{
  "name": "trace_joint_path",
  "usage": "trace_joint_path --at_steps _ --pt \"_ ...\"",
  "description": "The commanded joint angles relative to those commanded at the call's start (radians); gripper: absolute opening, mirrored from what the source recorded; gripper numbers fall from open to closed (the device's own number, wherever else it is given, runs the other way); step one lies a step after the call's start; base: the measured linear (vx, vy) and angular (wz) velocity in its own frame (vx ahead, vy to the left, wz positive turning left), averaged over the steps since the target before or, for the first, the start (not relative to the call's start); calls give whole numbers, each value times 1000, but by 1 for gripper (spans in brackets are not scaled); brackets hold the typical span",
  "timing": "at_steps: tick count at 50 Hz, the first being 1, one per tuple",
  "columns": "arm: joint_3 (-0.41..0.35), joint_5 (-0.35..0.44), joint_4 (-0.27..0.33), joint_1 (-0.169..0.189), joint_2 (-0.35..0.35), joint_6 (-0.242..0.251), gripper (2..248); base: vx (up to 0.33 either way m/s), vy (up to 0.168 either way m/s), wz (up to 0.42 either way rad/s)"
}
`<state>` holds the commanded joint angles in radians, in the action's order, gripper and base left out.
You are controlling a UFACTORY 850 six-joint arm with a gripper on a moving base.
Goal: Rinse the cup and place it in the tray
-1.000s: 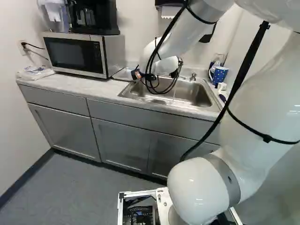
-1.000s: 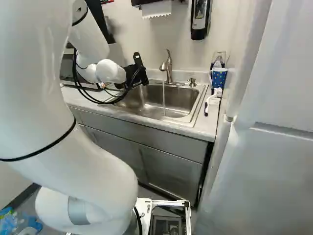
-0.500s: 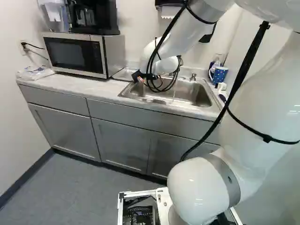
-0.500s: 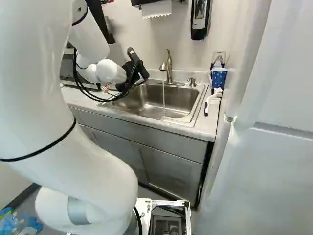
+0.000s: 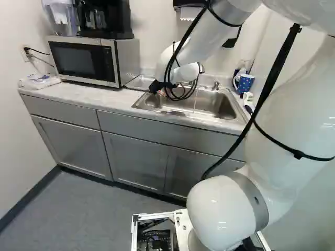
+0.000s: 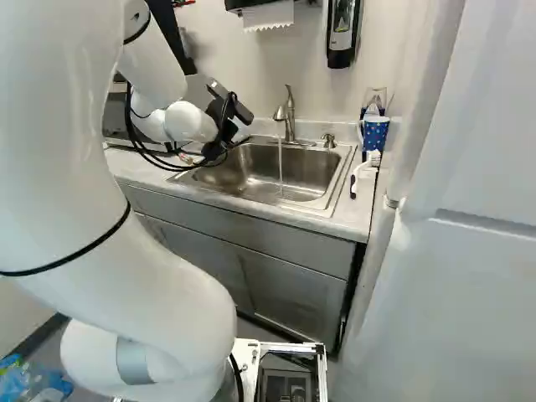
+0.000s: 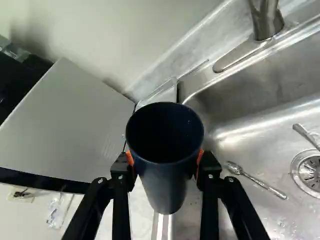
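Observation:
My gripper [image 5: 160, 90] is over the left end of the sink [image 6: 322, 201] in the left base view. In the wrist view the gripper [image 7: 165, 162] is shut on a dark blue cup [image 7: 170, 182], an orange pad against either side. The cup's open mouth faces the wrist camera and its inside looks dark. Beyond the cup, between microwave and sink, part of a light grey tray [image 7: 165, 94] shows; the tray [image 5: 139, 82] also lies on the counter beside the microwave. Water [image 6: 280, 159] runs from the faucet [image 6: 286, 114] into the sink, away from the cup.
The microwave [image 5: 84, 60] stands left of the tray. Spoons [image 7: 257, 182] lie in the basin near the drain [image 7: 309, 172]. A spotted blue cup [image 6: 375, 132] and a brush [image 6: 363, 172] are on the counter right of the sink. A dispenser [image 6: 342, 33] hangs above.
The gripper has turned and tilted at the wrist above the sink's left end, carrying the cup with it. More of the tray shows in the left base view. The base has stayed put.

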<state>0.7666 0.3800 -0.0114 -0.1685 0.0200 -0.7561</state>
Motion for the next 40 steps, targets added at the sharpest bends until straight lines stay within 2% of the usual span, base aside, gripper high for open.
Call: trace_joint_path --at_steps 40 --pt "0 0 0 0 0 421 125 0 0 0"
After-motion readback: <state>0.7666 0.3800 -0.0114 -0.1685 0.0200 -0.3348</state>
